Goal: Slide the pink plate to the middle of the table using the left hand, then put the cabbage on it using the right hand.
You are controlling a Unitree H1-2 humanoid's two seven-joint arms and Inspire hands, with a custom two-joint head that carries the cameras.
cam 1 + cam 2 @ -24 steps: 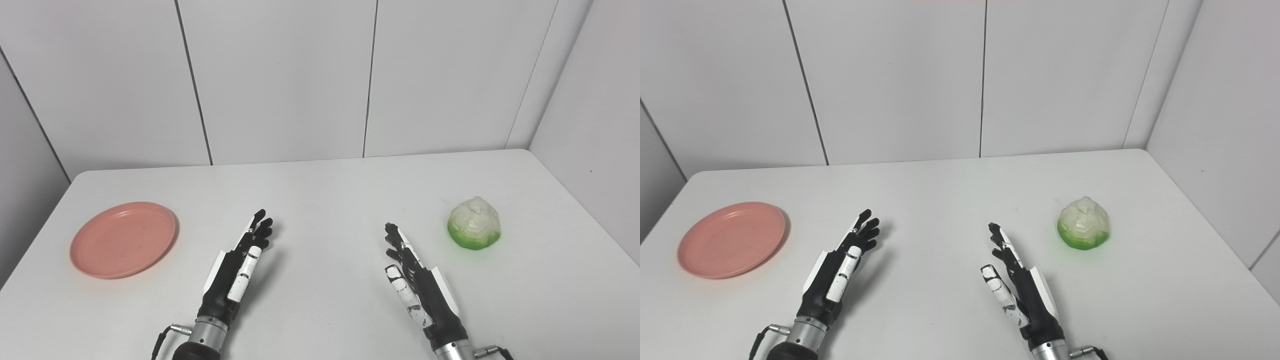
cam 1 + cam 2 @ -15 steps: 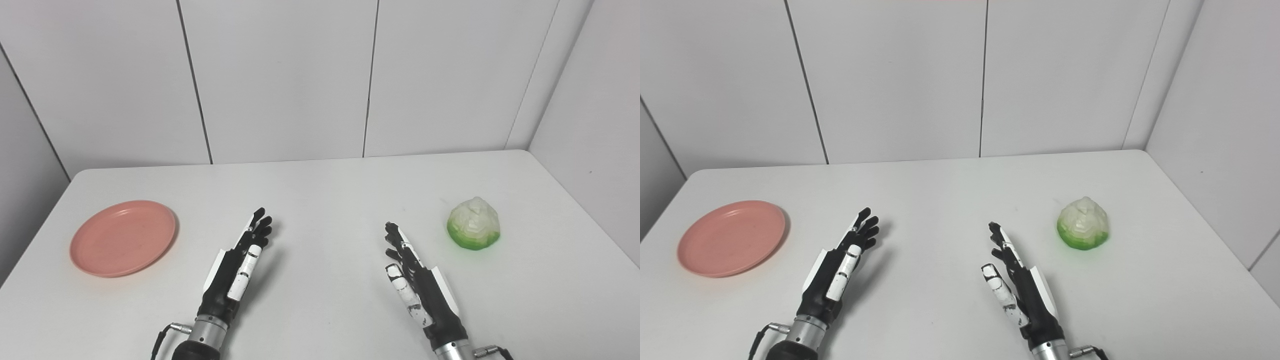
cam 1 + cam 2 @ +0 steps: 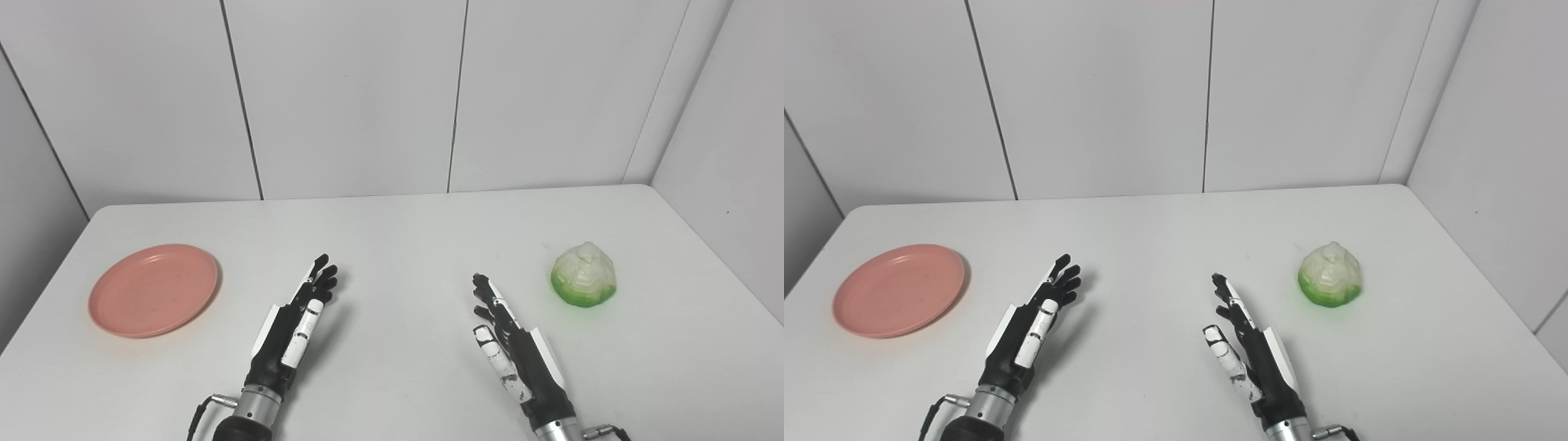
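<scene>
White table, both hands empty.

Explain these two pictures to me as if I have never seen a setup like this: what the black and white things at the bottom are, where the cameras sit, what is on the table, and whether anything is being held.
Both pictures show one scene, taken by two cameras side by side on a humanoid robot's head, looking down at a white table. That is why they look nearly the same, only a little offset.

The black and white things coming in from the bottom edge are the robot's two arms, each ending in a hand with fingers and a thumb. The left hand and the right hand both have their fingers stretched out and hold nothing.

Two things lie on the table: a pink plate near the left side and a cabbage, pale on top and green below, near the right side. Neither hand touches either one.
</scene>
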